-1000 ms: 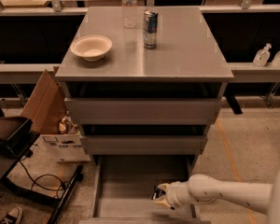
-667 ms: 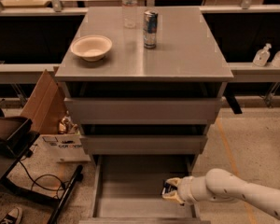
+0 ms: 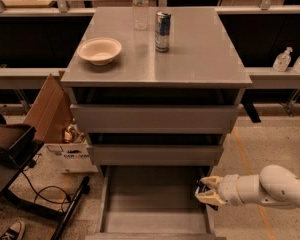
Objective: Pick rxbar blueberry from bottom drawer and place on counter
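Claw [image 3: 206, 190] is hanging at the right wall of the bottom drawer [image 3: 155, 204], over that wall's upper edge, with its two pale fingers pointing left toward the drawer's inside. The fingers are standing only slightly apart, and they are pinching a small dark thing between their tips, which looks to be the rxbar blueberry [image 3: 200, 188]; most of it is being hidden by the fingers, so its print is not showing. The white arm [image 3: 270, 188] is reaching in from the right of the bottom drawer, low above the floor. The bottom drawer is standing pulled well out, its grey tray showing from front lip to back. Directly above the bottom drawer, two drawers [image 3: 155, 118] are sitting partly pulled out, and the counter [image 3: 200, 54] is lying above those. On the counter a blue-silver can [image 3: 162, 31] is standing upright, a cream bowl [image 3: 99, 50] is resting to its left, and a clear bottle [image 3: 140, 6] is standing behind them. A cardboard box [image 3: 47, 109] is leaning up and to the left of the bottom drawer.
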You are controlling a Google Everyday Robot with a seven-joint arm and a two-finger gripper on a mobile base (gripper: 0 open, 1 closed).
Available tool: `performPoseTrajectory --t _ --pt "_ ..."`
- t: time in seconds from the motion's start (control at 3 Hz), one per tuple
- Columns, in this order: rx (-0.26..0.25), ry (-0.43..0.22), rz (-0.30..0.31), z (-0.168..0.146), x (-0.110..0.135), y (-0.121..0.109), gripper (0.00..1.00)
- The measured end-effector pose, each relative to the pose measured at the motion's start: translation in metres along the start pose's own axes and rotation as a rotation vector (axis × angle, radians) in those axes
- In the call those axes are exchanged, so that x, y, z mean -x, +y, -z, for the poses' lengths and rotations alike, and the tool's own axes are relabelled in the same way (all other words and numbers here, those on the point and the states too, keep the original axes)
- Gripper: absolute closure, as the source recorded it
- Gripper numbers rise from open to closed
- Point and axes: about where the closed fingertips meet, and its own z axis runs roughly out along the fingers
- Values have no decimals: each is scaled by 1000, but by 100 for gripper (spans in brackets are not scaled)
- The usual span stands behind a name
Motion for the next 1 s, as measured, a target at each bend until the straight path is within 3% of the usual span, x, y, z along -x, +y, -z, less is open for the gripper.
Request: performPoseTrajectory --t 0.33,0.67,1.0 --pt "1 0 0 0 0 0 100" --pt "0 16 6 21 33 1 100" --pt "-8 54 5 62 99 13 100"
